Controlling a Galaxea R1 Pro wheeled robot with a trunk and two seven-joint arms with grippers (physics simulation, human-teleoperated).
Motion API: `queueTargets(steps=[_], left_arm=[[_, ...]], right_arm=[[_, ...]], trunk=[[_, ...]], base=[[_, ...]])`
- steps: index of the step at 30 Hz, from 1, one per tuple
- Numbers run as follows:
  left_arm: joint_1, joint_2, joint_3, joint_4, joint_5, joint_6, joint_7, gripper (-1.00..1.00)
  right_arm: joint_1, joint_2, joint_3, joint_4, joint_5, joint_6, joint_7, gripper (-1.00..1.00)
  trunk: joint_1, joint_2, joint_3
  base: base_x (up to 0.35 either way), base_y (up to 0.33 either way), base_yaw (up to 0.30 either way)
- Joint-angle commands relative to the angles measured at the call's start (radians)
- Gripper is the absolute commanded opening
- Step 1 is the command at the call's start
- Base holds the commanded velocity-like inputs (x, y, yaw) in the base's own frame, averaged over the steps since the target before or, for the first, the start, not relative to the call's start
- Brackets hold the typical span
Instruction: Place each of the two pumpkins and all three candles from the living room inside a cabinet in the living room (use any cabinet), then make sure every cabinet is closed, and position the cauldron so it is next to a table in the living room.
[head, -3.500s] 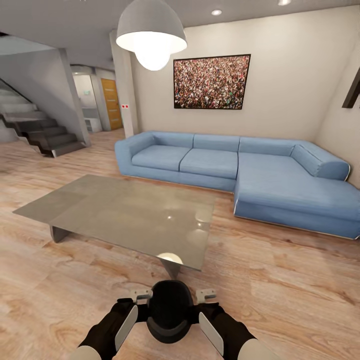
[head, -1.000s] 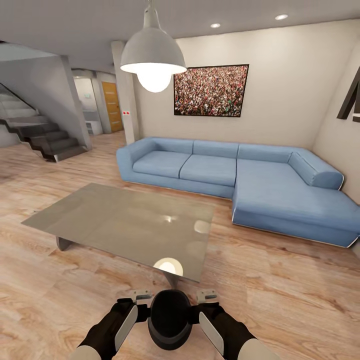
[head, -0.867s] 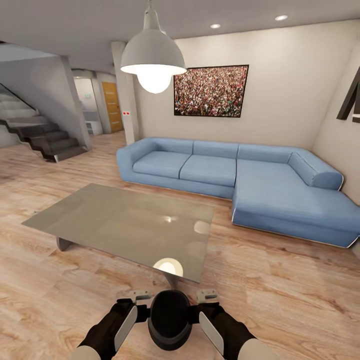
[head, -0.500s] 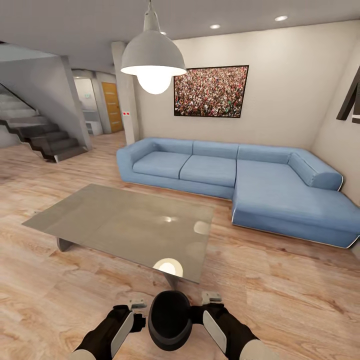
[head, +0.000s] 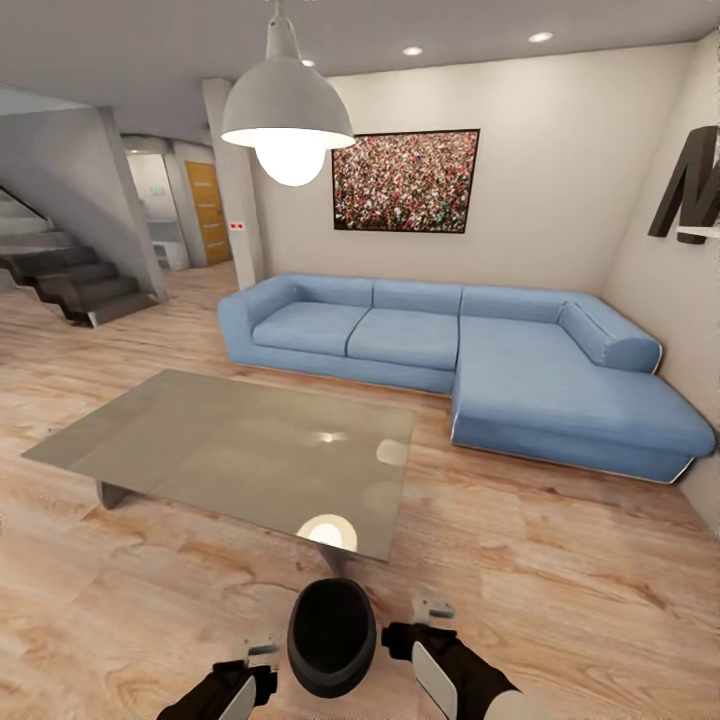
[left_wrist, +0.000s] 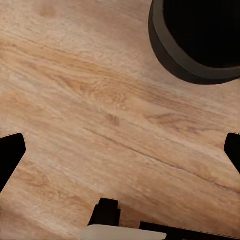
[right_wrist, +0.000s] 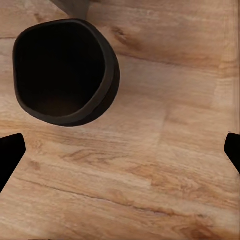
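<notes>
The black cauldron (head: 332, 636) stands upright on the plank floor, just in front of the near corner of the low grey table (head: 200, 440). Its dark, empty mouth appears in the left wrist view (left_wrist: 200, 40) and the right wrist view (right_wrist: 65, 70). My left gripper (head: 258, 655) hangs open a little to the cauldron's left, apart from it. My right gripper (head: 432, 612) is open at the cauldron's right, also clear of it. Both wrist views show the fingertips (left_wrist: 10, 152) (right_wrist: 10, 150) spread wide over bare floor. The pumpkins, candles and cabinet are out of view.
A blue corner sofa (head: 470, 350) runs along the far wall under a framed picture (head: 405, 180). A pendant lamp (head: 287, 110) hangs above the table. Stairs (head: 70, 275) and a doorway lie at the far left. Open floor stretches to the right of the table.
Both grippers have drawn away from the cauldron's sides and back toward me, the left one sinking lower. The cauldron stays on the floor. The camera has swung slightly right.
</notes>
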Motion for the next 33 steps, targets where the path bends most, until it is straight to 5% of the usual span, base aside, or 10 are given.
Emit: queueTargets(steps=[1,20,33], left_arm=[[0.000,0.001,-0.009,0.006,0.010,-0.004,0.008,1.00],[0.003,0.000,-0.009,0.070,0.011,-0.078,0.004,1.00],[0.003,0.002,-0.009,0.083,0.010,-0.080,0.004,1.00]], right_arm=[[0.000,0.000,0.005,0.003,-0.004,-0.001,-0.006,1.00],[0.000,0.000,0.006,0.018,-0.002,-0.020,-0.005,1.00],[0.000,0.000,0.006,0.037,-0.002,-0.039,-0.005,1.00]], trunk=[[0.000,-0.001,-0.001],[0.000,-0.001,-0.011],[0.000,-0.001,-0.015]], base=[[-0.214,0.000,-0.004],[-0.076,-0.012,-0.055],[-0.044,-0.004,-0.201]])
